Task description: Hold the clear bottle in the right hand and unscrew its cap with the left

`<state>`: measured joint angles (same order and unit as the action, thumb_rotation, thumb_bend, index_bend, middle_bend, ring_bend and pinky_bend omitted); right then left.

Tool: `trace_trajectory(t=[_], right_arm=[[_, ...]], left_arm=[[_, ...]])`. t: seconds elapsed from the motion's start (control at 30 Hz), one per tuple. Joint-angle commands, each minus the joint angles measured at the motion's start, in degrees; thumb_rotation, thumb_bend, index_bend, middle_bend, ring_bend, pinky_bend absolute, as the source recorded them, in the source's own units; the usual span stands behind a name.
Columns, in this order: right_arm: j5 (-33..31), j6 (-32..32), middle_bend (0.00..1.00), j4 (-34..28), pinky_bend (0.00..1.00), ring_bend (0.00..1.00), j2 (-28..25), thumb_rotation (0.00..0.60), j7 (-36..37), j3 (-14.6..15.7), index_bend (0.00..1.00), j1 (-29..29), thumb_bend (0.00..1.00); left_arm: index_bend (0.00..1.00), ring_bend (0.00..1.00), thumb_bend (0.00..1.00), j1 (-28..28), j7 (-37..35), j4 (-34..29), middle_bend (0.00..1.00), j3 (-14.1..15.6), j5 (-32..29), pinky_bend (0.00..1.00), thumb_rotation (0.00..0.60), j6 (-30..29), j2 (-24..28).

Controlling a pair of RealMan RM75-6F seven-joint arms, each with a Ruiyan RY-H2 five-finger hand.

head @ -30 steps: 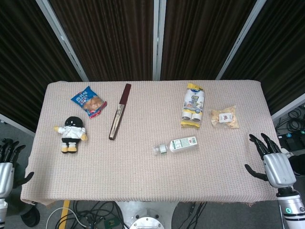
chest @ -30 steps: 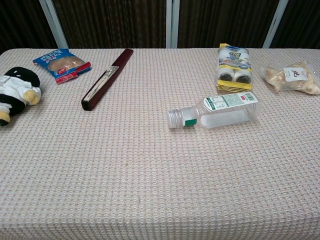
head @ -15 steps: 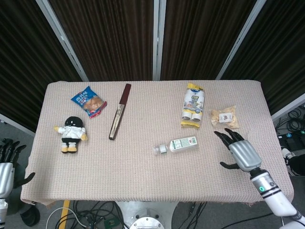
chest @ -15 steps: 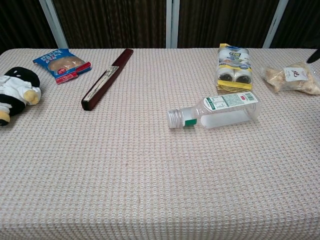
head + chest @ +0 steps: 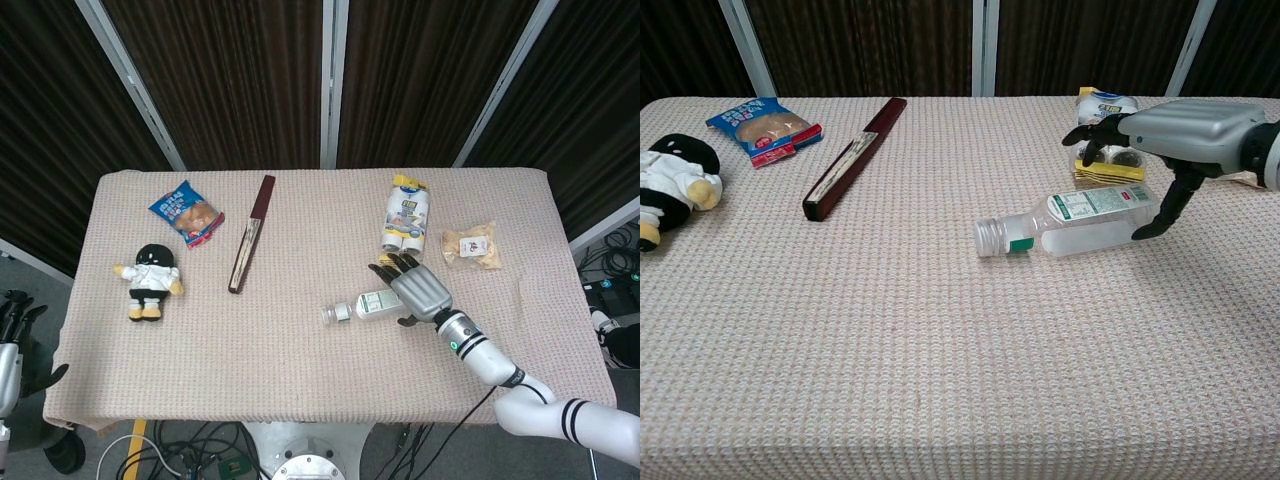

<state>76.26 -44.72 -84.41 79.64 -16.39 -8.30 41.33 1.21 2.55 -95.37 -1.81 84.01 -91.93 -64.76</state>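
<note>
Table (image 5: 300, 380) covered in woven cloth, wide bare stretch across the near half and the centre. Clear bottle (image 5: 1080, 222) lies on its side right of centre, cap (image 5: 987, 237) pointing left, well inside every edge. Right hand (image 5: 1185, 135) hovers over the bottle's base end, fingers (image 5: 1087, 134) spread, thumb angled down just beside the base, gripping nothing; contact with the bottle can't be told. Left hand (image 5: 8, 345) hangs off the table's near-left corner, fingers apart, empty; only the head view shows it. Far side: snack packet (image 5: 186, 212), dark stick (image 5: 251, 234), plush doll (image 5: 148, 279) left; yellow pack (image 5: 405, 228) and bagged snack (image 5: 471, 246) right, close to the hand.
</note>
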Motion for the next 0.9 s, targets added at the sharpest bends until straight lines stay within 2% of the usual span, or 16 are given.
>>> trace_trajectory(t=[0.03,0.4,0.53,0.7,0.9], right_arm=[[-1.04,0.50,0.27,1.98,0.09,0.04,2.18,0.600,-0.96,-0.04,0.18,1.19,0.00],[-1.61,-0.20,0.36,4.97,0.15,0.13,5.67,0.600,-0.86,0.87,0.30,2.46,0.05],[-1.20,-1.20,0.44,5.83,0.23,0.21,6.42,0.600,0.65,1.29,0.38,2.11,0.10],[2.45,-4.97,0.55,6.56,0.38,0.33,7.10,0.600,7.67,1.45,0.54,1.00,0.20],[8.27,-11.59,0.57,3.20,0.43,0.36,5.41,0.600,22.36,2.07,0.58,-1.59,0.27]], left_arm=[[0.17,0.04,0.11,-0.02,-0.18,0.00,0.09,-0.05,-0.10,0.00,0.600,0.28,0.14],[0.17,0.04,0.11,0.25,-1.57,0.40,0.09,0.11,0.04,0.00,0.600,0.86,0.18],[0.17,0.04,0.11,0.10,-1.95,0.59,0.09,0.02,0.07,0.00,0.600,1.25,0.06],[0.17,0.04,0.09,-1.10,-1.10,0.39,0.09,-0.92,1.55,0.00,0.600,1.13,0.07],[0.17,0.04,0.09,-4.95,-3.66,-1.19,0.09,-2.05,6.52,0.00,0.600,2.73,0.57]])
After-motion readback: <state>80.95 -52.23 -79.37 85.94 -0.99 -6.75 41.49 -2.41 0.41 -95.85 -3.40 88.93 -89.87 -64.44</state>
